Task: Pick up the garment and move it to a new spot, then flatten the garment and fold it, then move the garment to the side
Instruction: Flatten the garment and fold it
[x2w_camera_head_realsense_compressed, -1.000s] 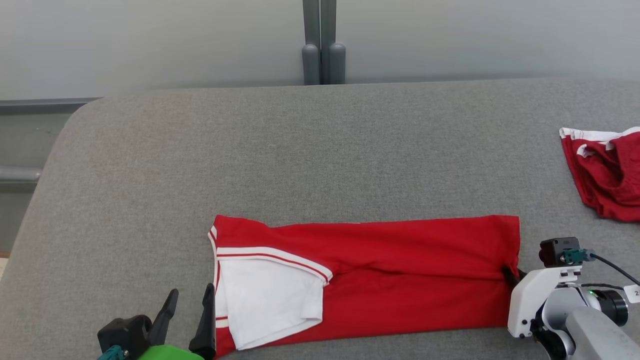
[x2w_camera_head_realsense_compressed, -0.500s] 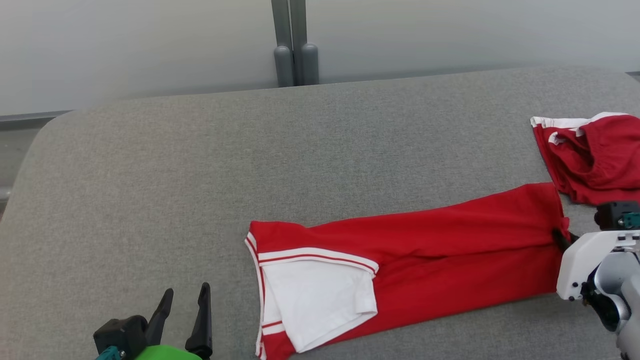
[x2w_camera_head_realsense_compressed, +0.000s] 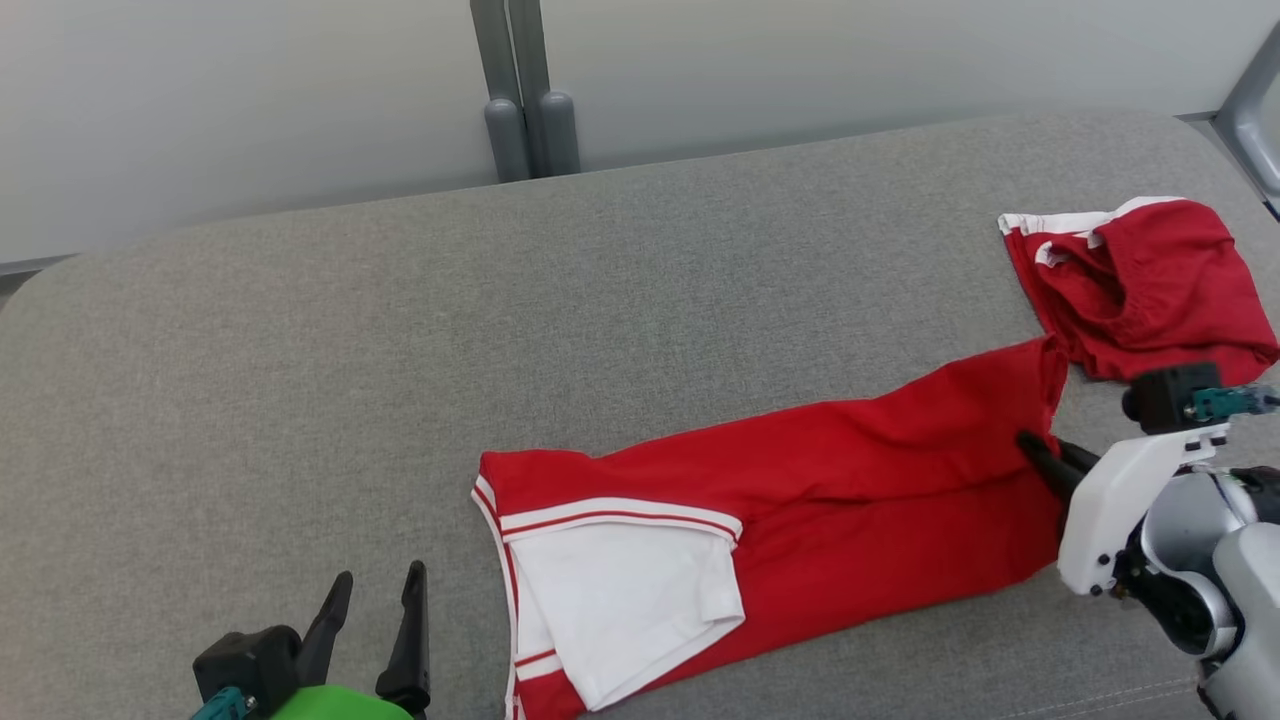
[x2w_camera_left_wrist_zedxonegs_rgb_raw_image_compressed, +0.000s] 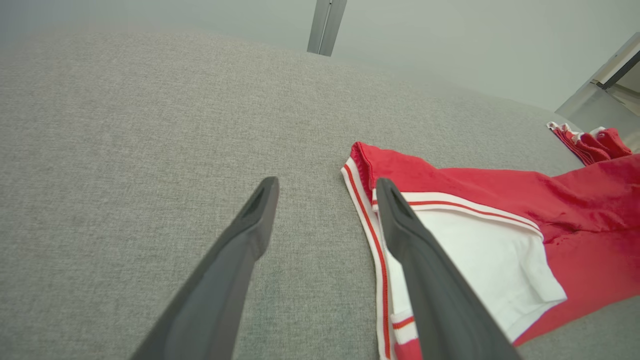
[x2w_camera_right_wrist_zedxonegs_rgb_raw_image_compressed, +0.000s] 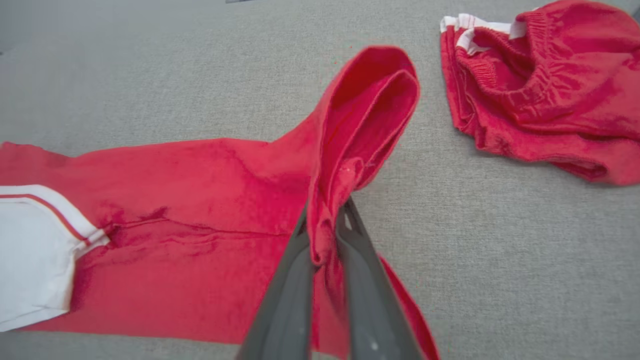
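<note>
The garment (x2w_camera_head_realsense_compressed: 800, 510) is a red folded shirt with a white, red-striped sleeve (x2w_camera_head_realsense_compressed: 620, 590), lying long across the grey padded table (x2w_camera_head_realsense_compressed: 400, 330). My right gripper (x2w_camera_head_realsense_compressed: 1035, 448) is shut on the garment's right edge; in the right wrist view the red cloth (x2w_camera_right_wrist_zedxonegs_rgb_raw_image_compressed: 360, 115) is pinched between the fingers (x2w_camera_right_wrist_zedxonegs_rgb_raw_image_compressed: 295, 280) and bunches up above them. My left gripper (x2w_camera_head_realsense_compressed: 375, 590) stands open at the lower left, just left of the sleeve end and touching nothing. In the left wrist view the fingers (x2w_camera_left_wrist_zedxonegs_rgb_raw_image_compressed: 250, 225) spread over bare table beside the striped hem (x2w_camera_left_wrist_zedxonegs_rgb_raw_image_compressed: 372, 240).
A second red piece of clothing (x2w_camera_head_realsense_compressed: 1130, 285) with white trim lies crumpled at the table's far right, close to the held edge. A grey post (x2w_camera_head_realsense_compressed: 520, 90) stands behind the table against a pale wall. A metal frame (x2w_camera_head_realsense_compressed: 1255, 100) shows at the upper right.
The camera has turned to the right. My right gripper has dragged the garment's right end toward the far right, so the shirt now lies slanted near the crumpled piece. The left gripper has stayed open.
</note>
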